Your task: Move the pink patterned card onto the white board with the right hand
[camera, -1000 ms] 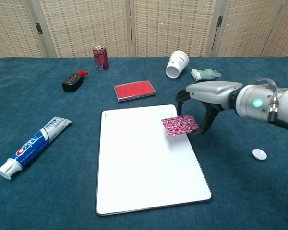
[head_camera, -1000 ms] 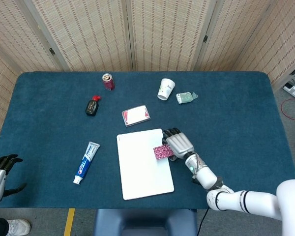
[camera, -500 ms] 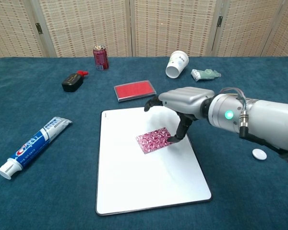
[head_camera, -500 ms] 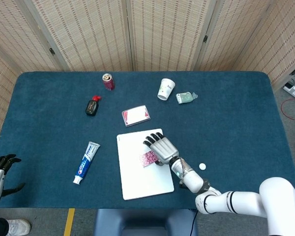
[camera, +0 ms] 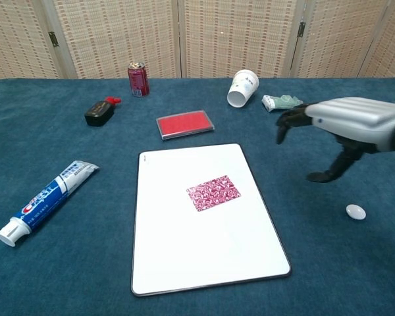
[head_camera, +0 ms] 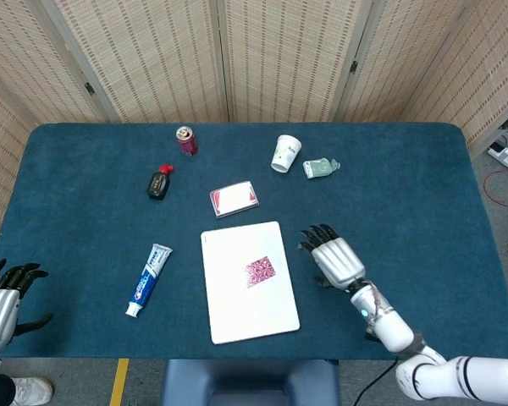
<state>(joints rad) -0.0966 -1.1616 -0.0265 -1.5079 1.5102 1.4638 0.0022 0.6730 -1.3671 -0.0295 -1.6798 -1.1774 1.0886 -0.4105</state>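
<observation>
The pink patterned card [head_camera: 260,271] [camera: 213,193] lies flat near the middle of the white board [head_camera: 237,313] [camera: 197,257], with nothing touching it. My right hand [head_camera: 334,258] [camera: 351,125] hovers to the right of the board, off its edge, fingers spread and holding nothing. My left hand [head_camera: 2,292] shows only at the lower left corner of the head view, over the table's front left corner, fingers apart and empty.
A toothpaste tube [head_camera: 149,279] lies left of the board. Behind the board sit a red flat box [head_camera: 234,199], a black bottle with a red cap [head_camera: 158,183], a red can [head_camera: 185,139], a tipped white cup [head_camera: 285,153] and a small clear bottle [head_camera: 320,168]. A small white disc [camera: 355,211] lies at the right.
The right hand carried the card leftward over the board, laid it down and let go. It has since drawn back to the right, off the board.
</observation>
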